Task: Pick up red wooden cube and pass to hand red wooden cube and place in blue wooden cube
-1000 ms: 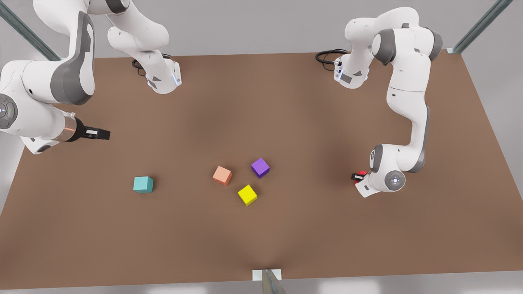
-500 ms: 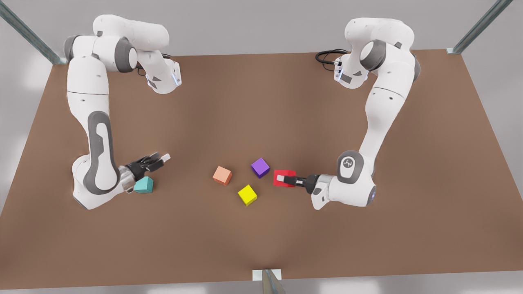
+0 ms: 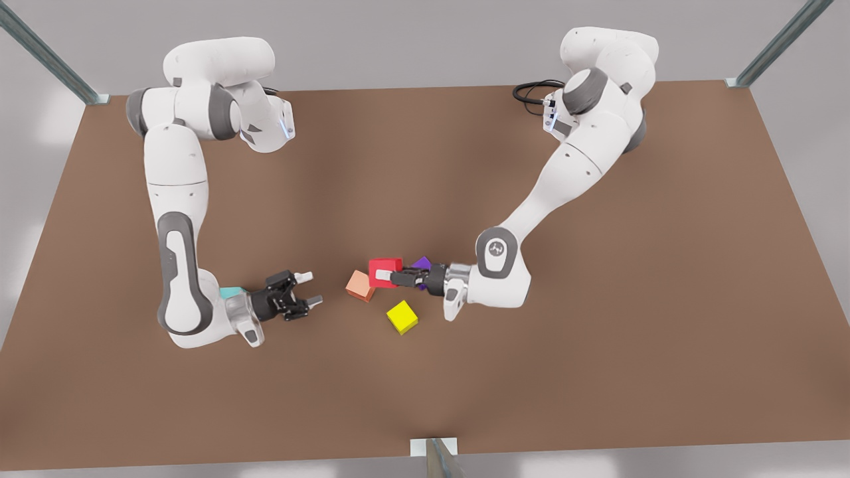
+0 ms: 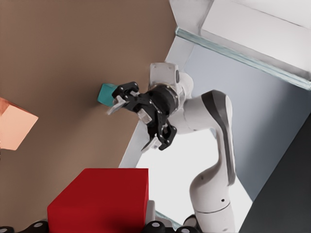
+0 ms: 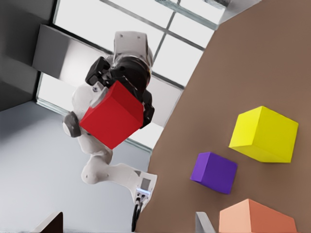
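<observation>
The hand-over is in hand: at mid-frame of the front view the left gripper point(image 3: 382, 273) holds the red cube point(image 3: 385, 271) clenched in its jaws. To its left the right gripper point(image 3: 311, 288) faces it with jaws released, the blue cube point(image 3: 230, 291) just behind. Next, the two must close the gap and line up.

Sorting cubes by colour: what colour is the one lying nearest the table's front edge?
Yellow: the yellow cube, clearest in the front view, below the other cubes.
</observation>
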Controlling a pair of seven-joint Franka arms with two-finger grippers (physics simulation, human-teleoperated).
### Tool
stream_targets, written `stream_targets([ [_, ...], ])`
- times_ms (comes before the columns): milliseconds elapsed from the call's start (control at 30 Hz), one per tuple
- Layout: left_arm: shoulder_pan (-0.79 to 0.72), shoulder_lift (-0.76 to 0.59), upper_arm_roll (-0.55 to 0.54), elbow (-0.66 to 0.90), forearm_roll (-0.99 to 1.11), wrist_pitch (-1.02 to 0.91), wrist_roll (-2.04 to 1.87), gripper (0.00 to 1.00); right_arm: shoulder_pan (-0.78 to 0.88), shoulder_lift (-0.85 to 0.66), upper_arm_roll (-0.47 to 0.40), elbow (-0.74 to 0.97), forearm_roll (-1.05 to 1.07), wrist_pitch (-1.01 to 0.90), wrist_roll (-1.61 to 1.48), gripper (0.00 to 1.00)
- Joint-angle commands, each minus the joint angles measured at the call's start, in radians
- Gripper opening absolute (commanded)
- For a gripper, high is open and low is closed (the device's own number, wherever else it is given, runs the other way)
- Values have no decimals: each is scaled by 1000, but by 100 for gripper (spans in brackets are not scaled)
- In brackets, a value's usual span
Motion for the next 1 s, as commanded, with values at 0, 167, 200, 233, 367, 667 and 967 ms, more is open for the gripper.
stream_targets([
  [0,0,8,-2,1,-30,62,245,68,11,-1,0,1,35,19,-1002,100],
  [167,0,10,0,1,-30,62,276,68,46,-1,0,0,160,32,-1011,100],
  [200,0,10,0,1,-30,62,276,68,54,-1,0,0,175,38,-1011,100],
  [233,-1,10,0,-1,-30,63,276,68,61,-1,0,0,186,52,-1011,100],
  [367,-7,10,-3,-1,-38,86,276,68,91,0,0,1,225,89,-1005,100],
  [667,-26,19,-3,1,-38,125,369,68,137,-3,9,-14,233,97,-1000,100],
  [967,-27,19,-3,2,-37,128,371,68,154,-9,16,-19,239,97,-999,100],
])
